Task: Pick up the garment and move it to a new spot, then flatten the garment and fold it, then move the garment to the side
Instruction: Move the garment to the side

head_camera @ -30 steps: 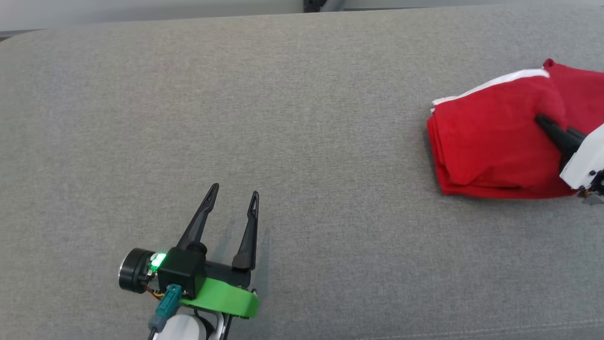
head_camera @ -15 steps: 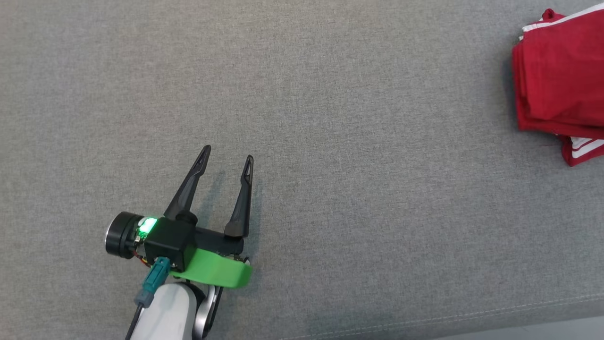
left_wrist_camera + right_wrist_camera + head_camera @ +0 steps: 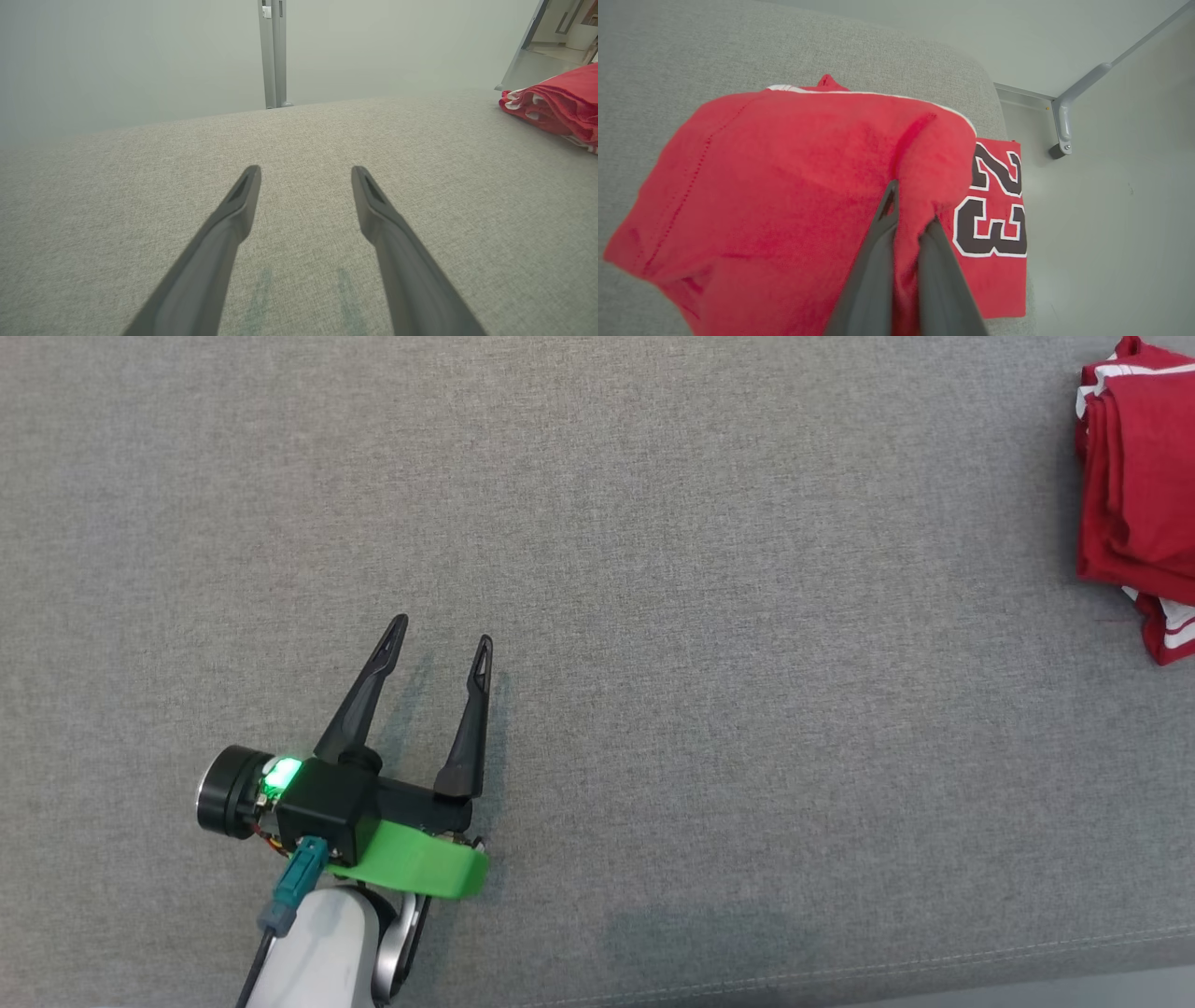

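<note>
Nearest the robot, a stitched seam point(image 3: 840, 971) ran along the front edge of the grey cushion point(image 3: 700, 616). Just beyond it the left gripper point(image 3: 442, 630) hung low over the fabric, its two dark fingers spread wide apart with nothing between them. A green light glowed on its body, above a green bracket point(image 3: 415, 870). Its faint shadow fell on the cloth beneath the fingers.

A broad stretch of grey upholstery lay between that gripper and the red garment point(image 3: 1134, 476), which sat well apart at the cushion's far right end, folded into a thick stack with white-trimmed edges showing.

In the right wrist view the right gripper point(image 3: 911, 205) had its fingers drawn together, clamped on a raised fold of the garment point(image 3: 784, 186). A lower layer lay flat toward the cushion's edge, bearing a black number 23 point(image 3: 994, 205) outlined in white.

Beyond the cushion were pale floor point(image 3: 1111, 233), a grey metal bracket point(image 3: 1069, 107), and, from the left wrist, an upright metal post point(image 3: 273, 51) against a plain wall.
</note>
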